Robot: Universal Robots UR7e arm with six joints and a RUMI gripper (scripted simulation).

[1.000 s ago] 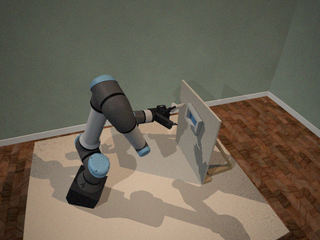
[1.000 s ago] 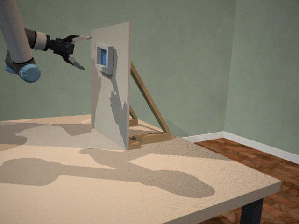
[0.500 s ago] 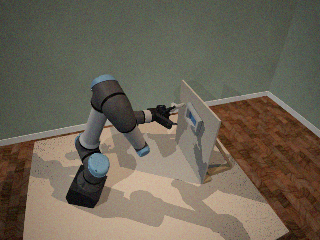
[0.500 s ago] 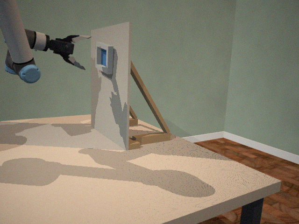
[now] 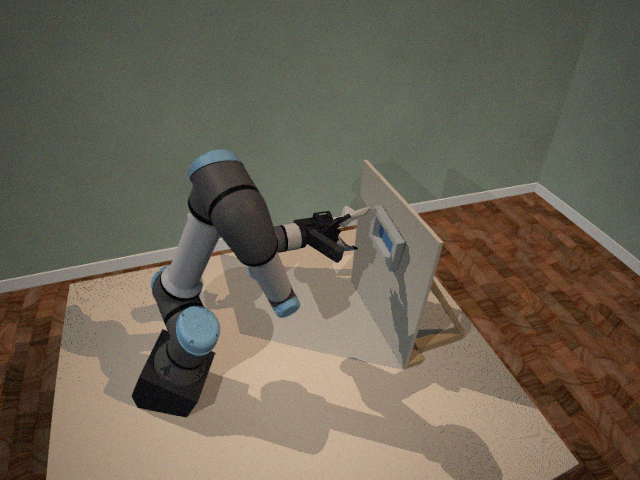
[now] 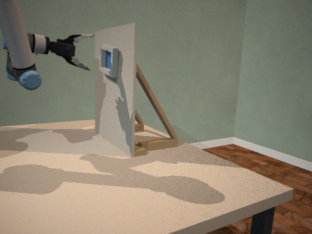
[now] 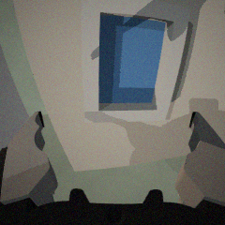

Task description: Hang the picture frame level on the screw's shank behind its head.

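Pale grey wood or plastic, we can't tell which, makes up the picture frame (image 5: 399, 254) (image 6: 114, 63) (image 7: 168, 80). It is high on the front of the upright board (image 5: 379, 304) (image 6: 114, 100) (image 7: 56, 61). We can't make out the screw in any view, so we can't tell if the frame sits behind its head or on it. The back of the frame is hidden from us too. Dark shadows and the slanted views make it hard to say if the frame is quite level.

Inside the frame's deep rim we see a blue picture (image 5: 385, 237) (image 6: 108, 59) (image 7: 141, 61). Shade covers some of the blue.

The gripper (image 5: 361, 228) (image 6: 91, 52) (image 7: 116, 112) is wide open and holds nothing. Its fingers point at the board, and the frame is out in front of them. From the side, one fingertip lines up with the board's edge, and we can't tell if they touch.

We see the whole arm (image 5: 240, 222) (image 6: 17, 32) from above, but the side view cuts off its top and its base. Wooden props (image 5: 448, 304) (image 6: 156, 103) stand behind the board, partly hidden by it. The table (image 5: 232, 457) (image 6: 75, 214) runs out of both these views.
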